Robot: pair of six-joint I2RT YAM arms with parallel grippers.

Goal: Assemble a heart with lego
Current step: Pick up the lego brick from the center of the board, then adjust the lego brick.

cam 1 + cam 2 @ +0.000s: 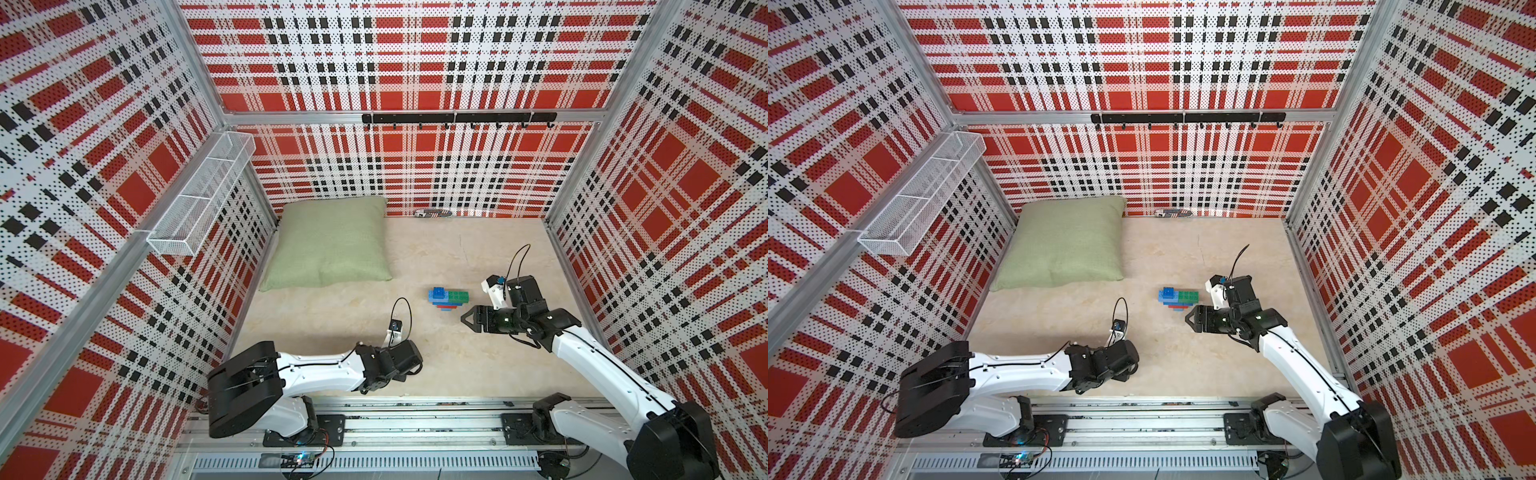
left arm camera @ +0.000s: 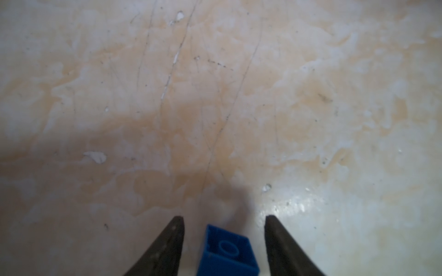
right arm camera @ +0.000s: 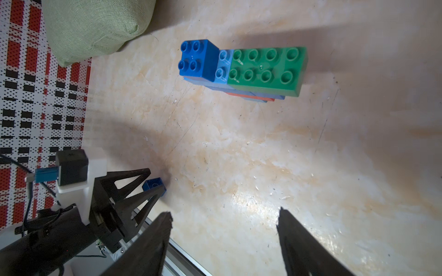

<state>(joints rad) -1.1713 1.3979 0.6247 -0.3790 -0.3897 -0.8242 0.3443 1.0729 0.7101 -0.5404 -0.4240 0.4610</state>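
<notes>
Currently, the heart [image 1: 449, 298] stands on the bench [image 1: 332, 332], just toward 3 o'clock from its centre. A dark blue 2x2 brick [image 3: 199, 59] sits highest at 1 end. Next to it a light blue brick [image 3: 223, 65] and a green 2x4 brick [image 3: 265, 69] lie side by side, with narrower light blue and red layers beneath. The green pillow [image 1: 328, 245] lies at the bench's 10 o'clock, well apart from the heart. The right jaws stand wide and empty at the heart's 4 o'clock, near it but not touching. The left jaws, at the heart's 7 o'clock, stand partly apart around a loose dark blue brick [image 2: 227, 253] with its hollow underside showing. A gap shows on each side, so the brick is not gripped. In both top views the wrist hides that brick.
</notes>
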